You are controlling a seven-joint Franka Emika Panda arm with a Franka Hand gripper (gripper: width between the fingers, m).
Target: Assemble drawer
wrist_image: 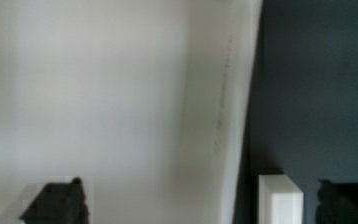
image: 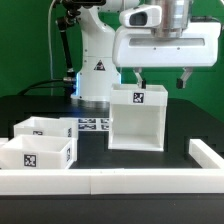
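The hand (image: 162,82) hangs just above the casing (image: 137,122), fingers spread wide and holding nothing. One finger stands over the casing's top and the other is clear of its side wall toward the exterior view's right, so the spread seems to straddle that wall's upper edge. The wrist view fits this, with pale casing on one side and dark worktop (wrist_image: 318,90) on the other. I can't tell whether either finger touches.

The casing stands upright on the worktop, its long axis vertical as far as I can judge. Its open mouth faces the rail (image: 110,181) in front, with a tag (image: 138,96) on the lip above, and there is nothing inside it.

Just beside the casing, toward the exterior view's left, lies the marker board (image: 92,125). Beyond that, well apart from the casing, sit the rear tray (image: 45,128) and the front tray (image: 38,155), open side up and close together.

To my eye the drawer is barely begun, since both trays have yet to go into the casing's mouth
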